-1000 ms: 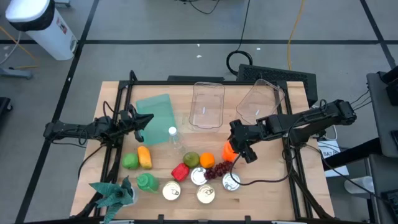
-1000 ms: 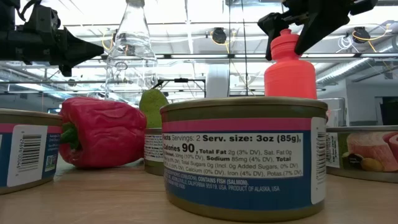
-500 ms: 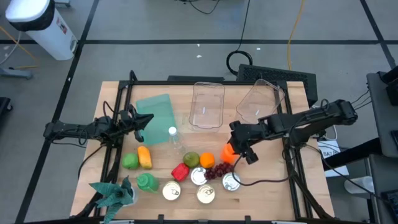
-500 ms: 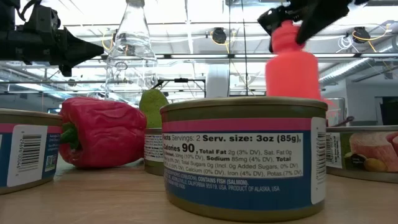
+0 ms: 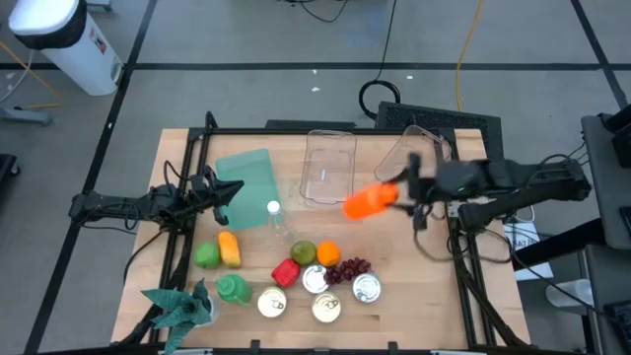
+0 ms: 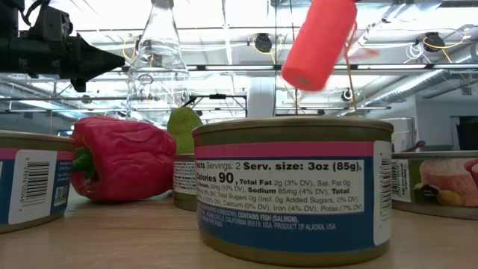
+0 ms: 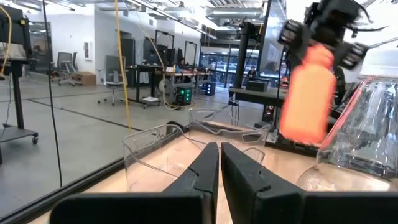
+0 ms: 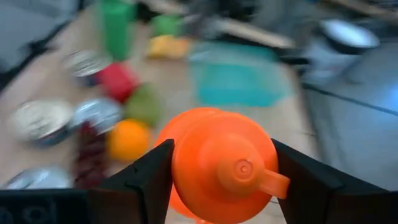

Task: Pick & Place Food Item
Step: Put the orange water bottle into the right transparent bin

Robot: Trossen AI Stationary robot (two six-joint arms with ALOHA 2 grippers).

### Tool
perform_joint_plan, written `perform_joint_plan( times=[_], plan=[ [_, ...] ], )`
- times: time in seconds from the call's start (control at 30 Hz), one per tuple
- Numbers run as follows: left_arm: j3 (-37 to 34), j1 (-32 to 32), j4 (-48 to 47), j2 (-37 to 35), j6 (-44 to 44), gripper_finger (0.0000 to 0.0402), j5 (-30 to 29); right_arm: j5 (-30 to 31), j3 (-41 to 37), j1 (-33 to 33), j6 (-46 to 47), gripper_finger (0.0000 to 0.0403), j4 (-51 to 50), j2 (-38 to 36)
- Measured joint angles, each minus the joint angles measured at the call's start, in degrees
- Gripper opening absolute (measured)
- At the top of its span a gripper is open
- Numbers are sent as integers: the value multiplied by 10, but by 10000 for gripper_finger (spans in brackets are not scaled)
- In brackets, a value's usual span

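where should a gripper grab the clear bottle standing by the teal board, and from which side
Grip the clear bottle at its narrow neck just under the white cap, coming straight down from above. It stands upright, and the neck is slimmer than the wide, slippery-looking body. The green pear and yellow pepper sit nearby, so a low sideways approach looks more cramped.

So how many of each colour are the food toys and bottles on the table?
Orange: 2, bottle held in right gripper, orange
Green: 3
Yellow: 1
Red: 1
Purple grapes: 1
Clear bottle: 1
Total: 9
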Motion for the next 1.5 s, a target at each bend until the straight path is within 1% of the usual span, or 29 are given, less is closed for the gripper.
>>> perform_joint_plan(
  times=[0.07,0.23,0.37,0.43,0.63,0.73,0.83,1.07,1.17,1.27,1.43,1.5],
  plan=[
    [0,0,0,0,0,26,0,57,0,-4,6,226,-1,-29],
    [0,0,-1,0,0,26,0,171,9,-24,34,214,-6,-83],
    [0,0,-1,0,0,26,-1,225,39,-40,84,218,-61,-89],
    [0,0,-1,0,0,26,-2,246,58,-53,101,222,-93,-76],
    [0,0,-1,0,-4,26,-10,242,120,-115,147,217,-222,-1],
    [0,0,-1,0,-9,26,-10,218,125,-144,183,219,-299,38],
    [0,0,-3,0,-9,26,-10,209,115,-168,208,227,-329,68],
    [0,0,-7,0,-8,26,-10,192,72,-198,204,222,-298,101],
    [0,0,-11,0,-8,26,-10,158,52,-216,197,222,-270,111],
    [0,0,-11,0,-8,26,-10,130,24,-236,183,229,-220,114],
    [0,0,-11,0,-8,26,-10,120,-25,-276,176,231,-173,113],
    [0,0,-11,0,-8,26,-10,99,-46,-290,175,228,-153,111]
  ],
)
